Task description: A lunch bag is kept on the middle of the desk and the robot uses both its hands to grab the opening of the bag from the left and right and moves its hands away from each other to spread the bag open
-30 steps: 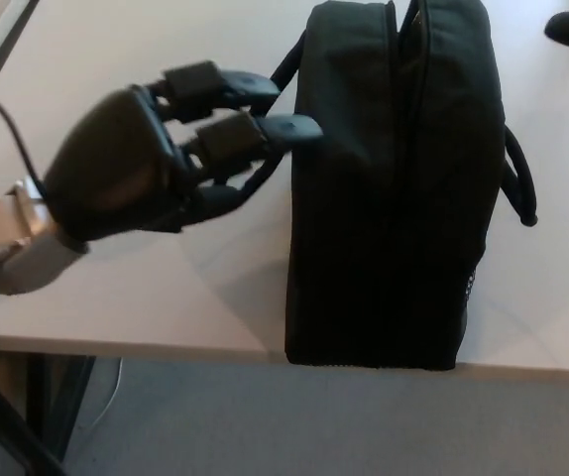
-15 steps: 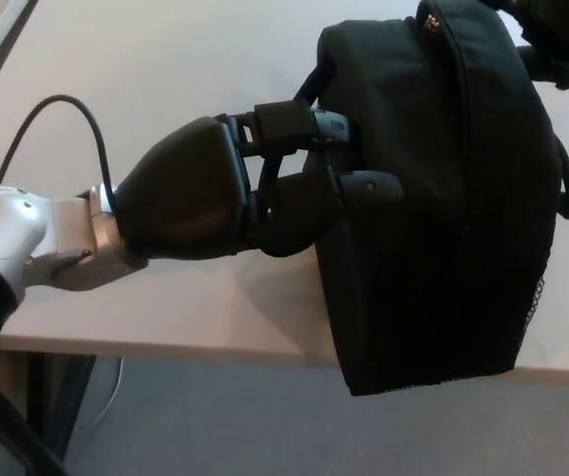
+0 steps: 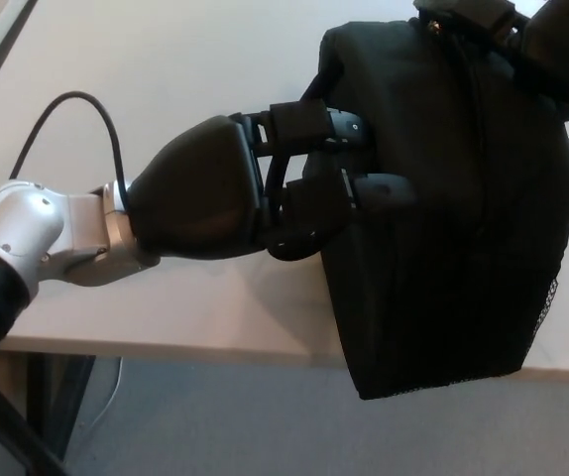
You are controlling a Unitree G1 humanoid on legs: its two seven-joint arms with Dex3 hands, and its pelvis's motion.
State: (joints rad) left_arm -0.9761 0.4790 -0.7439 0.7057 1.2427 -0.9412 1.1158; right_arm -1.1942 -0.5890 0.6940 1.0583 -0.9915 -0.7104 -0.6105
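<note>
Your left hand (image 3: pixel 265 188) comes in from the left on its silver wrist, its two fingers (image 3: pixel 349 127) laid against the left face of the lunch bag (image 3: pixel 453 218). The upper finger lies near the bag's top edge, the lower one a little further down with its tip pressed onto the fabric. The thumb curls underneath toward the same side — you can see it bunched against the bag's wall, but black on black makes it hard to say whether any fabric is actually pinched between thumb and fingers. So you have contact with the bag's left side; a firm hold you cannot confirm from this view.

Your right hand (image 3: pixel 532 40) shows only in part at the top right corner, a dark bulk sitting over the bag's upper right edge beside the zipper line. Its fingers are cut off by the frame and merge with the bag, so you cannot tell how it is set.

The lunch bag stands on the desk (image 3: pixel 166 79), near the front edge, with its lower end overhanging that edge toward you. Its zipper seam runs down the top face — the opening looks closed along the length you can see. A black cable (image 3: pixel 61 109) loops above your left wrist, over the pale desk surface.
</note>
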